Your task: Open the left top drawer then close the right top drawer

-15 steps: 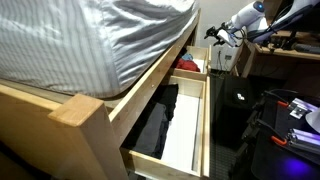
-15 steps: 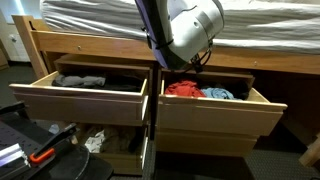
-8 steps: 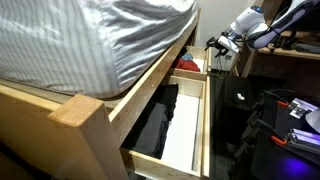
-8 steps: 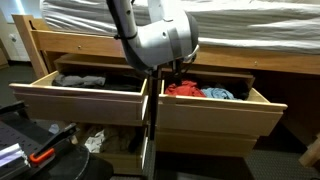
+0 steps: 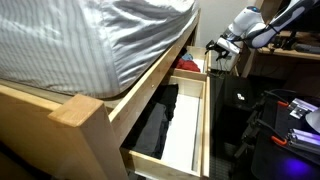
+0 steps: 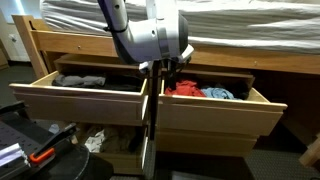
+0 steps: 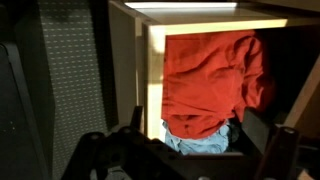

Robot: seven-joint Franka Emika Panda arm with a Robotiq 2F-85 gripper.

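Note:
The left top drawer (image 6: 85, 101) stands pulled out, with black clothing (image 6: 80, 80) inside; in an exterior view it is the long drawer (image 5: 205, 125) with a white bottom. The right top drawer (image 6: 222, 112) is also pulled out, holding a red cloth (image 6: 183, 89) and a light blue item (image 6: 218, 93); it also shows in an exterior view (image 5: 189, 66). My gripper (image 6: 168, 74) hangs over the right drawer's left end, near the gap between the two drawers. In the wrist view its fingers (image 7: 195, 132) are apart and empty above the red cloth (image 7: 215, 70).
A lower left drawer (image 6: 128, 160) with crumpled white and dark cloth is open. The striped mattress (image 5: 90, 40) lies above the bed frame (image 5: 80, 110). Dark equipment with an orange-handled tool (image 6: 45, 155) sits at the lower left.
The arm has moved a little left in the front view, to the right drawer's left end, and come lower. Both drawers stay as they were.

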